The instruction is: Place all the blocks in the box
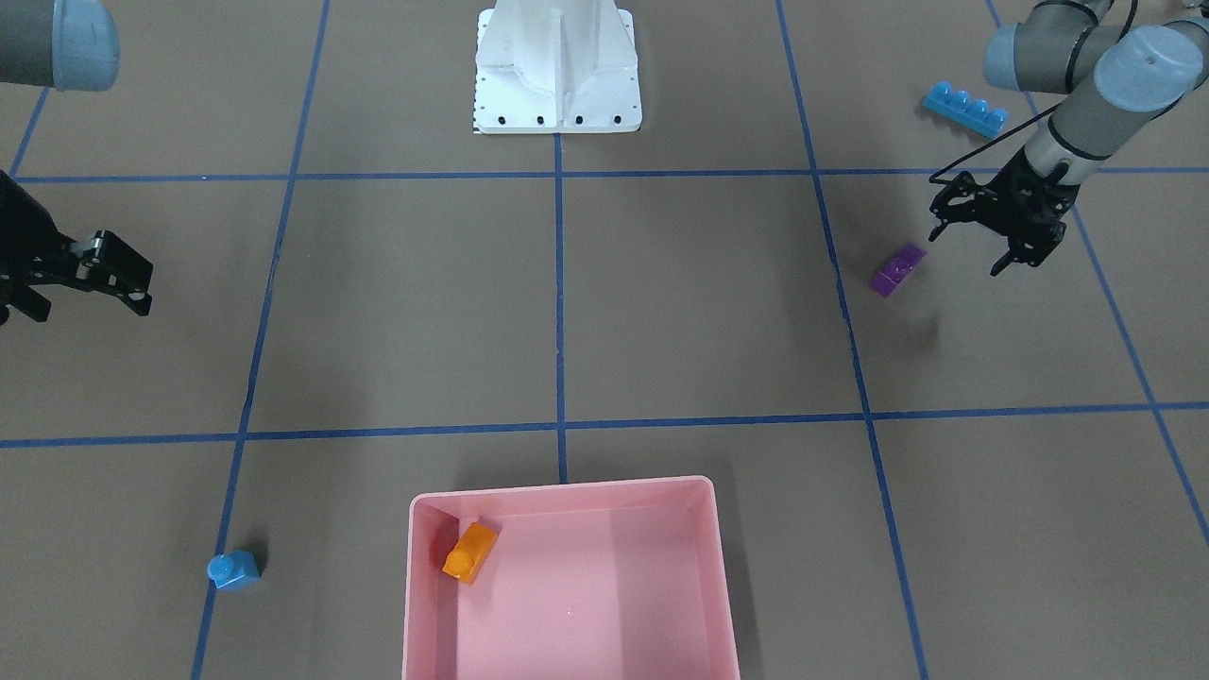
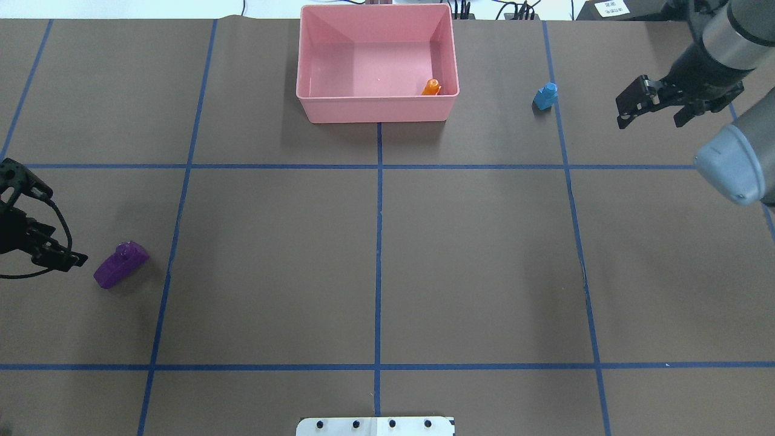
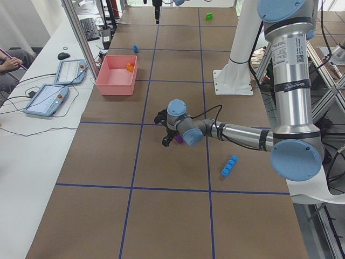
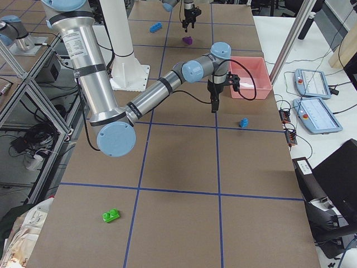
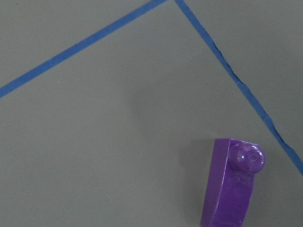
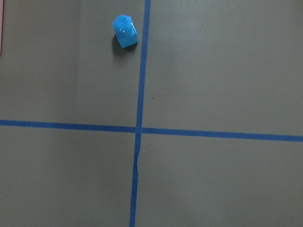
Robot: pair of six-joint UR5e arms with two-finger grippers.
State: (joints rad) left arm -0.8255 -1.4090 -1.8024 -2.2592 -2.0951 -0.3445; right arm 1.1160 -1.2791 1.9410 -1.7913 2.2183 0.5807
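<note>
The pink box (image 2: 375,112) stands at the table's far middle with the orange brick (image 2: 431,87) inside, by its right wall. The purple brick (image 2: 120,264) lies on the table just beside my left gripper (image 2: 60,227), which is open and empty above the table. It shows at the lower right of the left wrist view (image 5: 234,182). The blue one-stud brick (image 2: 545,95) stands right of the box. My right gripper (image 2: 651,121) is open and empty, further right. The long blue brick (image 1: 965,109) lies behind the left arm. The green brick (image 4: 111,215) lies far off on the right side.
The white robot base (image 1: 557,66) stands at the table's near middle. Blue tape lines cross the brown table. Tablets (image 4: 318,106) and cables lie on the side bench beyond the box.
</note>
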